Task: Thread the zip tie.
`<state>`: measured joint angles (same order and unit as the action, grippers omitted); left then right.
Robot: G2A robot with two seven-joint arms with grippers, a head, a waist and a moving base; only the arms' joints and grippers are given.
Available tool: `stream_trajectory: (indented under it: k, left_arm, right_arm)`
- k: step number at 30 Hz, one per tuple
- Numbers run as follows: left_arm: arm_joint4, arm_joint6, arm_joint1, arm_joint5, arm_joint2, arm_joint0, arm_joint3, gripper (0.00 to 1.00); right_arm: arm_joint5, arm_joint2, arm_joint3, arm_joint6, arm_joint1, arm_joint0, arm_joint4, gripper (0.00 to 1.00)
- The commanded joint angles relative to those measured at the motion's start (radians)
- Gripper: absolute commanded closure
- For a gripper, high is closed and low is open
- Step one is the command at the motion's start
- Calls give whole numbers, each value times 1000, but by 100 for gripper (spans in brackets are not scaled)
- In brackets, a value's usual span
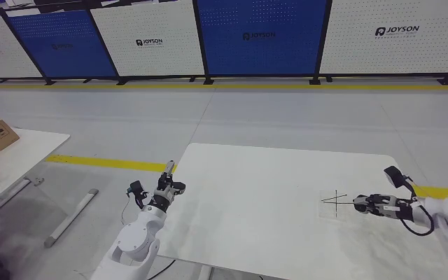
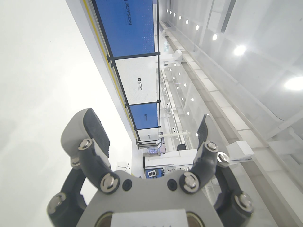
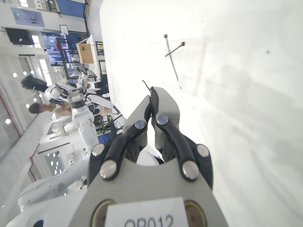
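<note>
You are looking at a pale grey floor [image 1: 294, 115] that runs to a far row of blue and white partition panels [image 1: 259, 35]. A yellow line [image 1: 105, 163] crosses the floor at the left. In front of you is the white tabletop [image 1: 266, 217], with rounded far corners. A second, smaller white table [image 1: 35, 150] stands well apart at the far left, and a cardboard box [image 1: 5, 134] sits on its edge.

Your left end effector [image 1: 169, 168] sits at the tabletop's left edge, pointing toward the far panels. Its own wrist view shows the left end effector [image 2: 149, 119] with its fingers spread wide and nothing between them.

Your right end effector [image 1: 357, 204] is low over the right part of the tabletop, pointing left. In its wrist view the fingers of the right end effector [image 3: 151, 93] are pressed together. A thin black strip [image 3: 146, 86] sticks out from between the tips; it looks like the tail of a zip tie, though you cannot tell how much of it is gripped.

Just left of those tips, two crossed zip ties [image 1: 335, 201] lie flat on the tabletop. In the right wrist view the crossed zip ties [image 3: 171, 53] form an X, each with a small square head at one end.
</note>
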<state>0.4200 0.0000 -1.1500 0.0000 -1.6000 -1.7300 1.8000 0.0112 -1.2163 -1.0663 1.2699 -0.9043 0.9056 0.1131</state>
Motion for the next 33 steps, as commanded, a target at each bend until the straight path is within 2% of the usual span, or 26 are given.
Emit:
stream_trajectory:
  k: [1,3,7,9,25,29,33]
  left_arm:
    - [0,0,0,0,0,0,0,0]
    - [0,0,0,0,0,0,0,0]
    - [0,0,0,0,0,0,0,0]
    - [0,0,0,0,0,0,0,0]
    - [0,0,0,0,0,0,0,0]
    - [0,0,0,0,0,0,0,0]
    - [0,0,0,0,0,0,0,0]
  right_arm:
    - [17,-20,-23,28,6,7,22,100]
    - [44,-38,-75,72,10,27,67,100]
    - [87,-73,-179,93,20,86,126,100]
    - [86,-84,-211,115,22,111,164,100]
    - [87,-84,-213,109,22,112,170,100]
    - [111,-69,-253,120,14,116,308,100]
    - [106,-52,-273,110,6,86,377,100]
